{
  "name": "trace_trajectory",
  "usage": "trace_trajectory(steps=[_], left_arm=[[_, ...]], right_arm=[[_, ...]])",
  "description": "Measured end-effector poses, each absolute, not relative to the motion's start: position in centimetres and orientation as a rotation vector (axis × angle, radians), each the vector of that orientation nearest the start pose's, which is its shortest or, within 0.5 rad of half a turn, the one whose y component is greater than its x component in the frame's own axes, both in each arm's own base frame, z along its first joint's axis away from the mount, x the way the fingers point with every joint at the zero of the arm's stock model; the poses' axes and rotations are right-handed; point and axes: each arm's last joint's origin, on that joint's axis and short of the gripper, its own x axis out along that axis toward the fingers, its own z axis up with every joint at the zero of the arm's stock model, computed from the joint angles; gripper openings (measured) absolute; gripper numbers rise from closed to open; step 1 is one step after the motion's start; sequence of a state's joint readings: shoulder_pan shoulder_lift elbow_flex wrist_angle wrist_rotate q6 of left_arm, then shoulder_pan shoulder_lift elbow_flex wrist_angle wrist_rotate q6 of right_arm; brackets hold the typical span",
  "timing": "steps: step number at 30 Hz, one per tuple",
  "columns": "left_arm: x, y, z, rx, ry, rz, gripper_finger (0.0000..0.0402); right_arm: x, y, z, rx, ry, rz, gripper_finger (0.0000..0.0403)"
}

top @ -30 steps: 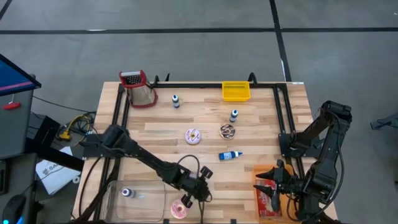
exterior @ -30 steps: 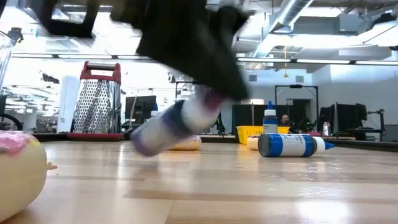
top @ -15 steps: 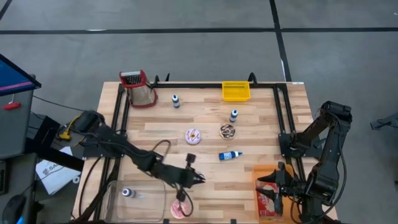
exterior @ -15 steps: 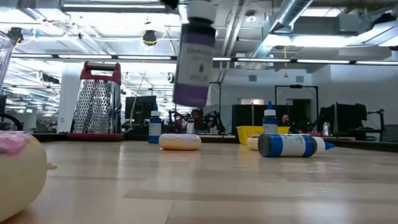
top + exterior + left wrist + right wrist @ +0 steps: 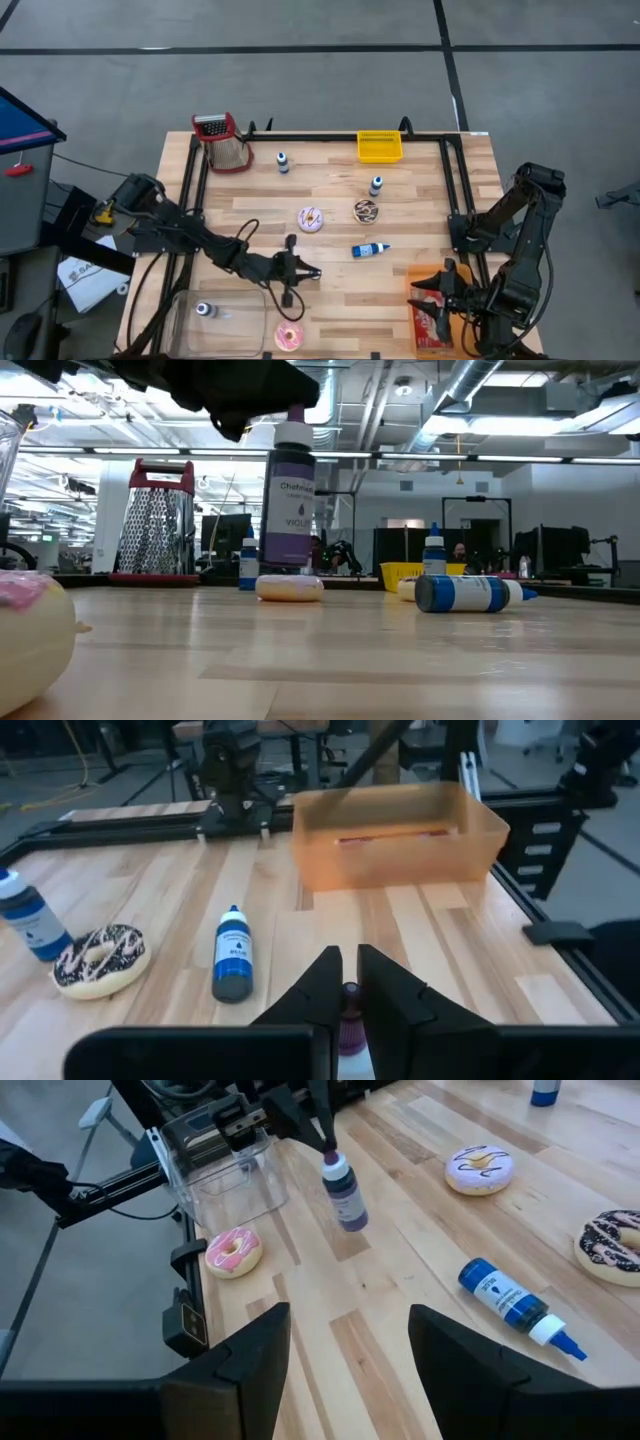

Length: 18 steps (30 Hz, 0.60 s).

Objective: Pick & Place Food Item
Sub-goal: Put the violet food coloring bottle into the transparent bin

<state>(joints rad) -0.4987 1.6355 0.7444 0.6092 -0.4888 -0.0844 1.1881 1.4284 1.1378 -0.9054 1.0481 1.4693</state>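
Above the table's near-centre, the left gripper (image 5: 297, 270) pinches the cap of a violet paint bottle (image 5: 288, 500), hanging clear of the wood, long axis nearly vertical, cap up. Right gripper (image 5: 350, 1345) waits half open near the orange bin (image 5: 400, 845).

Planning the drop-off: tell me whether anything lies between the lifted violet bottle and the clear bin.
Nothing visible does. The left gripper holds the bottle by its cap above bare wood, and the bin is close by. The pink donut lies beside the bin, off the direct line. Only the bin's own wall needs clearing.
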Motion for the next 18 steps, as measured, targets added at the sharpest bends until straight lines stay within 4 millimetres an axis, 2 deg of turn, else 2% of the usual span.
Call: trace_trajectory(steps=[18], left_arm=[[30.6, -13.6, 16.4, -0.01, 0.296, 0.055, 0.0021]], right_arm=[[12.1, 23.6, 27.6, 0.356, 0.451, -0.244, 0.0198]])
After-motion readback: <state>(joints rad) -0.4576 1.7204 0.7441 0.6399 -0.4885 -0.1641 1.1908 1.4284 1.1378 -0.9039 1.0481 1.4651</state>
